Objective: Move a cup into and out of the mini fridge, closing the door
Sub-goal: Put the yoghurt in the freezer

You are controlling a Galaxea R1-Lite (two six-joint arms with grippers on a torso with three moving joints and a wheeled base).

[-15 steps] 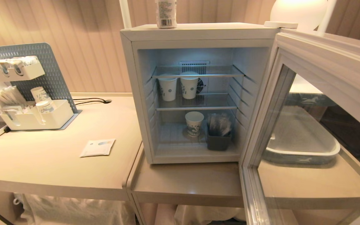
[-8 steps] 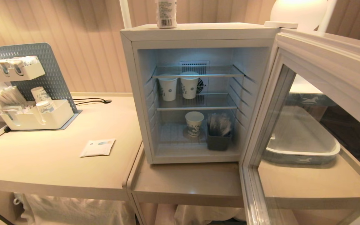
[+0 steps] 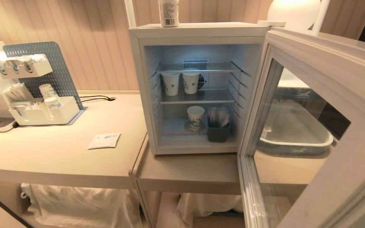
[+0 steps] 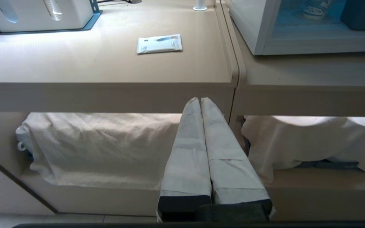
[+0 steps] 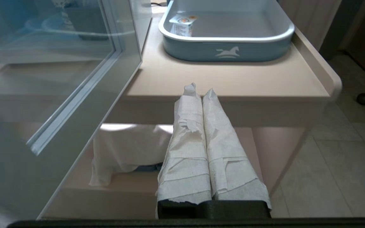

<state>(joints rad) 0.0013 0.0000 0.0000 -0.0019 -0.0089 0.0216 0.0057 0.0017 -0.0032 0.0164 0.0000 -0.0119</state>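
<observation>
The white mini fridge (image 3: 198, 31) stands on the counter with its glass door (image 3: 315, 95) swung wide open to the right. Inside, two paper cups (image 3: 171, 83) sit on the middle glass shelf and one cup (image 3: 195, 117) stands on the bottom beside a dark bin (image 3: 218, 133). More cups (image 3: 50, 95) rest in the white organiser at the left. Neither gripper appears in the head view. My left gripper (image 4: 200, 99) is shut and empty, below the counter's front edge. My right gripper (image 5: 198, 88) is shut and empty, low beside the open door (image 5: 74, 91).
A white sachet (image 3: 104, 141) lies on the counter left of the fridge. A blue-grey tray (image 5: 230, 34) holding a small carton sits right of the door. A bottle (image 3: 169, 12) stands on the fridge. White cloth (image 4: 100, 142) hangs under the counter.
The whole head view has shifted: the fridge and counter look smaller and farther, and more of the space under the counter shows. Nothing on the counter has moved.
</observation>
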